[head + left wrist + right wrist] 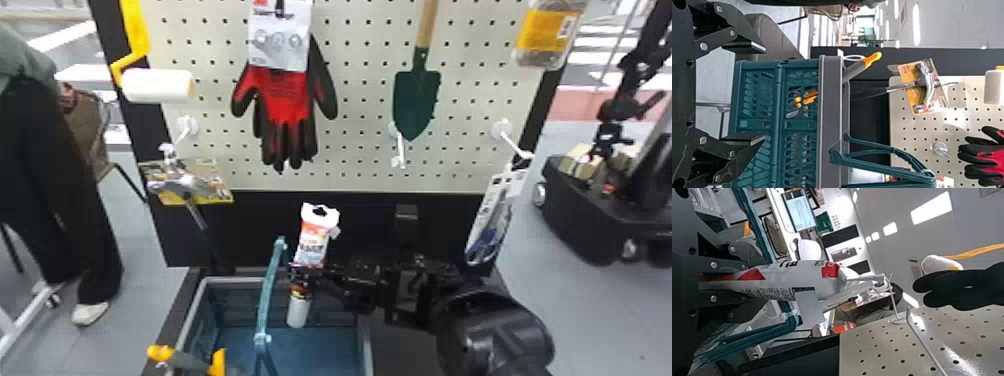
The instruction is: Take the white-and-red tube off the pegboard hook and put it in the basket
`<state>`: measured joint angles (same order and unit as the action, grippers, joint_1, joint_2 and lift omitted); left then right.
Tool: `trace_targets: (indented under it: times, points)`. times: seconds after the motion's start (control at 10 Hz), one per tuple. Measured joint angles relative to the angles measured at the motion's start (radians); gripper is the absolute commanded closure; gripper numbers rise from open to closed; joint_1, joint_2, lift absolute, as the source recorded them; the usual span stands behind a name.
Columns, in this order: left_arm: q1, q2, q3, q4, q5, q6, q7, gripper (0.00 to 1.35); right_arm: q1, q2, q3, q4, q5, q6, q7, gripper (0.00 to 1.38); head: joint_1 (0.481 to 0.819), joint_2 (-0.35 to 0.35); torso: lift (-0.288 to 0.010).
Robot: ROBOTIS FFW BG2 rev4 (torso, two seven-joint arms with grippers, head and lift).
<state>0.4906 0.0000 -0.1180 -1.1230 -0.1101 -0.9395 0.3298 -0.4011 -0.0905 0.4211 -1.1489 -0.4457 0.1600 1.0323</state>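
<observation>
Head view: the right gripper (306,274) comes in from the right, its fingers closed around the middle of the white-and-red tube (312,240). The tube stands nearly upright, tilted slightly, off the hook; its white cap end points down and appears against the interior of the basket (367,350). Its height relative to the basket rim cannot be told. The basket's teal handle (270,295) rises just beside the tube, on the left. Behind, the pegboard (360,165) carries a pair of red-and-black gloves (287,100) and a green trowel (416,100); a hammer (187,185) hangs at the left.

Left wrist view: the fingers of the left gripper (764,93) are wide apart with nothing between them, near the basket.

Right wrist view: the fingers grip the tube from opposite sides, its printed, flattened part extending beyond them.
</observation>
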Motion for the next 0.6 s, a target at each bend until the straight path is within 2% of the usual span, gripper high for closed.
trace_targets:
  times: [0.2, 0.3, 0.6]
  points:
    - [-0.002, 0.000, -0.002, 0.000, 0.000, 0.002, 0.000, 0.48, -0.002, 0.000, 0.004, 0.013, -0.008, 0.009, -0.003, 0.29, 0.549, 0.000, -0.100]
    - [-0.002, 0.000, -0.002, 0.000, 0.000, 0.002, 0.000, 0.48, -0.002, 0.000, 0.004, 0.027, -0.020, 0.011, -0.008, 0.07, 0.549, 0.000, -0.100]
    - [-0.003, 0.000, -0.003, 0.000, 0.001, 0.002, 0.000, 0.48, 0.001, 0.000, 0.004, 0.053, -0.045, 0.010, -0.011, 0.15, 0.549, 0.000, -0.100]
